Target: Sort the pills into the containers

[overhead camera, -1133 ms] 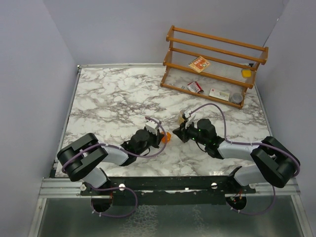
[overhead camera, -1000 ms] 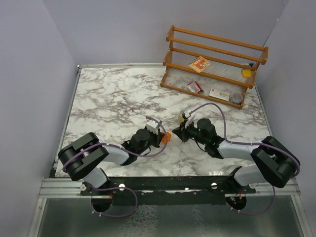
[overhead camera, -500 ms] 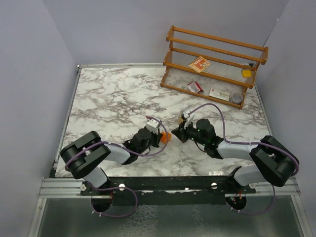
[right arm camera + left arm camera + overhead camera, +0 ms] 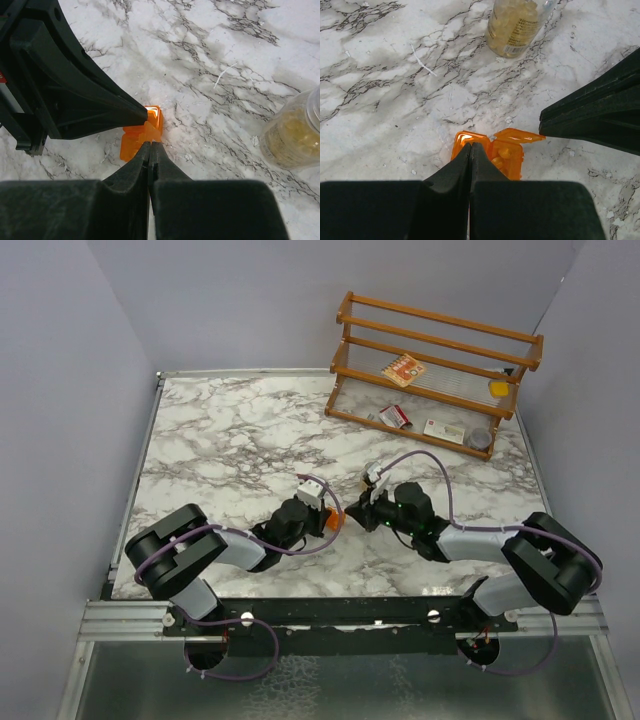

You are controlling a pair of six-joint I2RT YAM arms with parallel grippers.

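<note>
The tiny orange box lies open on the marble, its lid raised, yellow pills inside. It also shows in the top view and the right wrist view. My left gripper is shut, its tips pinched on the box's near wall. My right gripper is shut, and its tip touches the raised lid from the other side. The clear jar of tan-yellow pills stands just beyond the box; it shows at the right edge of the right wrist view. In the top view both grippers meet at the box.
A wooden rack stands at the back right, holding red-and-white packets, a grey round tin and a yellow item. Grey walls close in the table on three sides.
Both grippers have edged slightly closer together at the orange box. The box has barely shifted.
</note>
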